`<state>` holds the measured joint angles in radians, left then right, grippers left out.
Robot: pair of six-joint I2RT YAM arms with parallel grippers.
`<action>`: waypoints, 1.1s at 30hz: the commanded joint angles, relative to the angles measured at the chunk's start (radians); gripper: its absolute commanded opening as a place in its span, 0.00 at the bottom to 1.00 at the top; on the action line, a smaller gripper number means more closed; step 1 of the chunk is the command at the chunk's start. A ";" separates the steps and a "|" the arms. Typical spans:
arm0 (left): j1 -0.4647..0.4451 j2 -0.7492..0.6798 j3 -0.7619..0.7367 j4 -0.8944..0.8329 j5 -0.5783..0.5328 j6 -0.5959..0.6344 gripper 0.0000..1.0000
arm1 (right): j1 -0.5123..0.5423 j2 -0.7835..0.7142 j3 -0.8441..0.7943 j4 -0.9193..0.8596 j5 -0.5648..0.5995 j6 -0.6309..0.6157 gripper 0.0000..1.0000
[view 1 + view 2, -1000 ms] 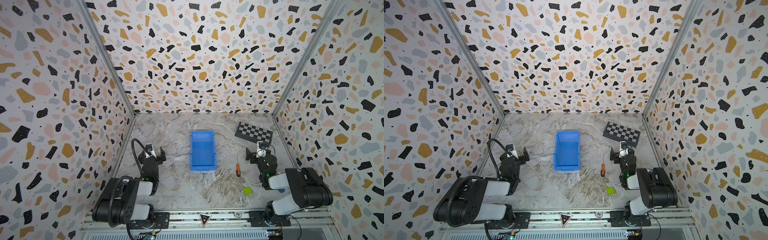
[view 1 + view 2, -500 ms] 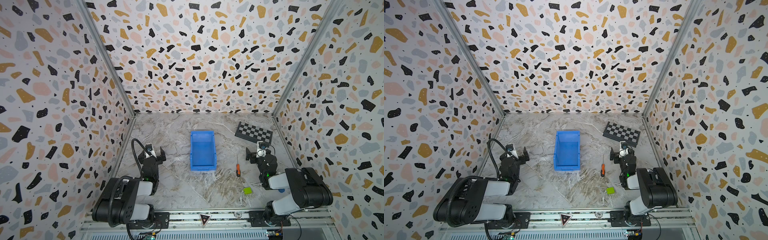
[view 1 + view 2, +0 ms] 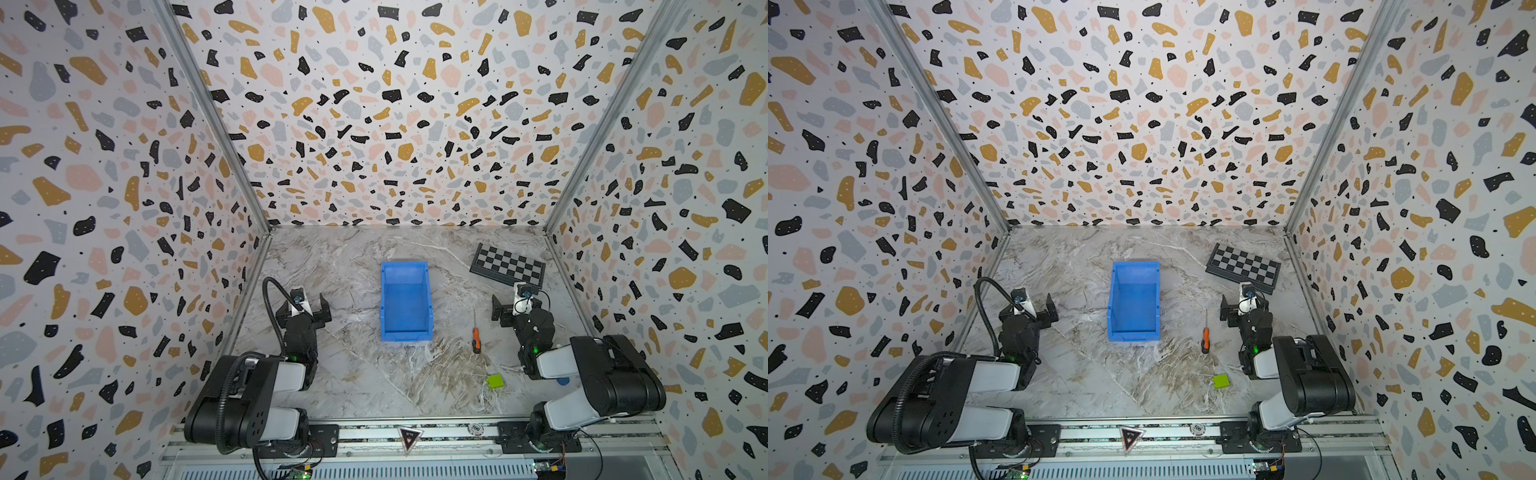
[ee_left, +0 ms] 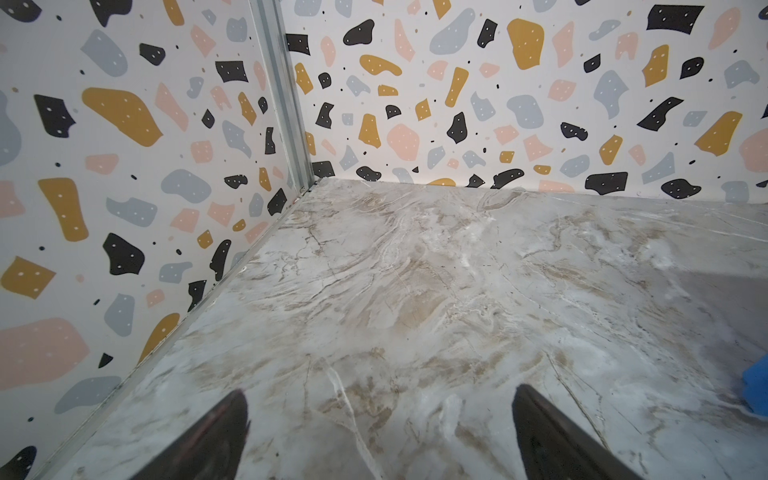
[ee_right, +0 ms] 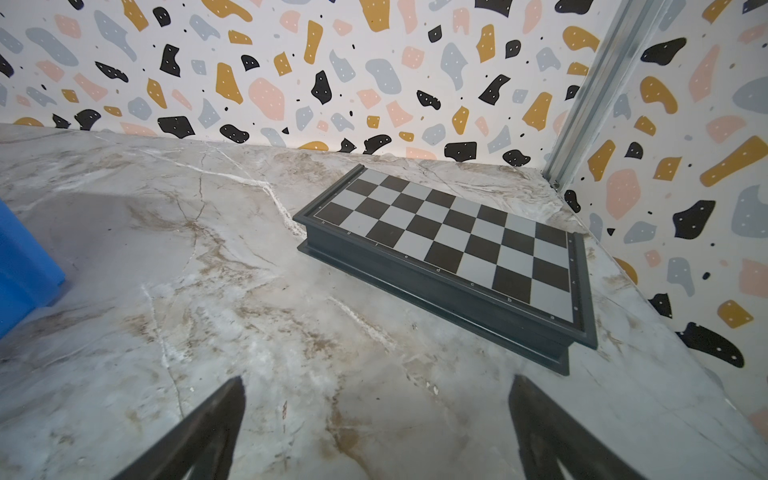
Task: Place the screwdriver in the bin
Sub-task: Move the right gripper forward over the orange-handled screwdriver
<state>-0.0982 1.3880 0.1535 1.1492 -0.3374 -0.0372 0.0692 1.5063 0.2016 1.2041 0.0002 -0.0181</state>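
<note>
Terrazzo-patterned walls (image 3: 395, 124) close in a marble-look tabletop (image 3: 357, 382) on the left, right and far sides. Both arms are folded low at the near edge, forearms reaching toward the far side, wrists close above the surface. The left gripper (image 3: 304, 306) sits near the left wall, its jaws spread wide with only bare tabletop between them. The right gripper (image 3: 519, 303) sits on the right, just on the near side of the checkered board (image 3: 508, 270), jaws likewise spread wide over bare tabletop.

The screwdriver (image 3: 476, 337) lies flat on the table between the bin (image 3: 405, 336) and the right gripper, apart from both, handle toward the near edge, shaft pointing far. The bin stands mid-table, its lower lip on the near side. A green block (image 3: 494, 380) lies nearer the edge than the screwdriver.

Neither wrist view takes in the screwdriver. Each catches only a blue corner of the bin at its border. The dark fingers (image 4: 208, 440) there are blurred and cut off by the frame. A small blue thing (image 3: 563, 381) under the right forearm is mostly hidden.
</note>
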 commanded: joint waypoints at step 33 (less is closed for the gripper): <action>-0.001 -0.204 0.689 -1.197 0.056 -0.484 1.00 | 0.437 -0.199 0.653 -1.722 0.141 0.490 0.99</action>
<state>-0.0994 1.1801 0.8101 -0.0231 -0.3138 -0.4885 0.4671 1.3197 0.8703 -0.4126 0.0990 0.3893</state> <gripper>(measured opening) 0.995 0.992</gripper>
